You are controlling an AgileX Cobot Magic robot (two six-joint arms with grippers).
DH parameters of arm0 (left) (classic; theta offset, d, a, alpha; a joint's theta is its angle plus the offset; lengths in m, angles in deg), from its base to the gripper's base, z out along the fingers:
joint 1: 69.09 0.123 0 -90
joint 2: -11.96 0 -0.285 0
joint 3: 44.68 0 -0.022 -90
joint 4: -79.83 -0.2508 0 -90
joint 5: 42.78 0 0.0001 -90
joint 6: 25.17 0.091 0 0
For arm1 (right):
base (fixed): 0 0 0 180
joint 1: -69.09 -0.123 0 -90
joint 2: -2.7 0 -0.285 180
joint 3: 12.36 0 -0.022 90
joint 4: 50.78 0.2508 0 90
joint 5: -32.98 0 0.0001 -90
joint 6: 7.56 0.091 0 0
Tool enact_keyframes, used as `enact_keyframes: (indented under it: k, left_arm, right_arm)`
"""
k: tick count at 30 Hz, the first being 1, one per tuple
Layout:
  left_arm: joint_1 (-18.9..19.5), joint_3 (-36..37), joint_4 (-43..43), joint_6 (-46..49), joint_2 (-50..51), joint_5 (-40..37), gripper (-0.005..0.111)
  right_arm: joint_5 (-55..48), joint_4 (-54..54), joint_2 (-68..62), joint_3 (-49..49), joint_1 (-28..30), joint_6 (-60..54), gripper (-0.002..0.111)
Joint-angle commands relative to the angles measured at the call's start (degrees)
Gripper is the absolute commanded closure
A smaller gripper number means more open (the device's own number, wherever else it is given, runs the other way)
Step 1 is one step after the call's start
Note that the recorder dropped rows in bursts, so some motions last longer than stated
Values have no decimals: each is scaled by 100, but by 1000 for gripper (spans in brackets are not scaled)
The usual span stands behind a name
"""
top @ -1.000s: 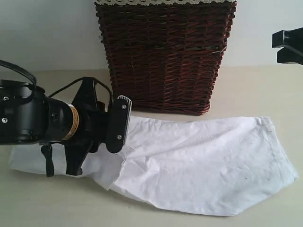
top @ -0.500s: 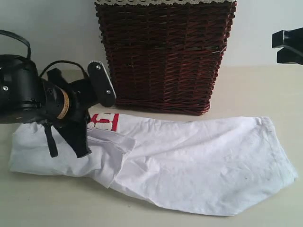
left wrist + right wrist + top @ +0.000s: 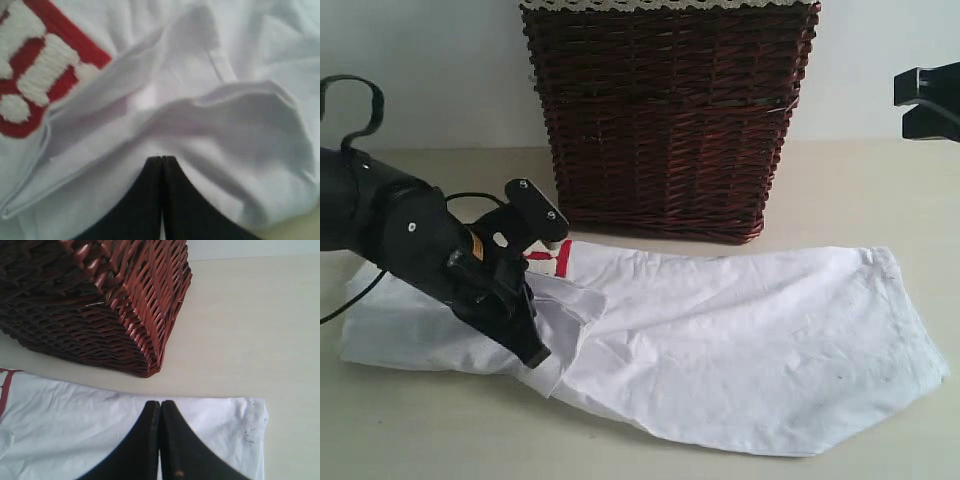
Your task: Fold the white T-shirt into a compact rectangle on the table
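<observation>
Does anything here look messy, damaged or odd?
The white T-shirt lies rumpled and askew on the table, and small dark specks mark its right end. Nothing looks torn or spilled.

We are looking past the right gripper (image 3: 160,407), whose two dark fingers (image 3: 140,450) are pressing flat against each other, onto the white T-shirt (image 3: 70,425) lying spread on the table (image 3: 250,330). We are also seeing a corner of the dark red wicker basket (image 3: 95,305) standing on the table just beyond the shirt's edge, a trace of red lettering (image 3: 5,385) showing at the edge of view, and a few dark specks (image 3: 247,432) marking the fabric near its hemmed end.
</observation>
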Motion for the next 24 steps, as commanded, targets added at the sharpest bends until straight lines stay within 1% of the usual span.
enact_keyframes:
  k: [1, 6, 12, 15, 18, 21, 23, 24]
  left_arm:
    - [185, -196, 69, -34, 417, 513, 107]
    - [298, -533, 69, -45, 845, 766, 107]
    - [298, -856, 69, -45, 869, 1363, 107]
    - [298, -916, 69, -45, 882, 1365, 107]
    - [356, -916, 69, -45, 822, 1209, 107]
    - [651, -916, 82, -616, 585, 888, 107]
    - [946, -932, 82, -1055, 314, 534, 107]
    - [1197, -996, 96, -1240, 174, 126, 106]
  right_arm:
    - [99, 38, -18, 12, 25, -110, 108]
    - [141, 38, -18, 12, 25, -110, 108]
    - [141, 38, -18, 12, 25, -133, 108]
    - [141, 38, -18, 12, 25, -133, 108]
    - [141, 38, -18, 12, 25, -133, 108]
    - [89, 38, -18, 12, 25, -132, 108]
    - [48, 38, -18, 12, 25, -145, 108]
    - [27, 38, -18, 12, 25, -145, 108]
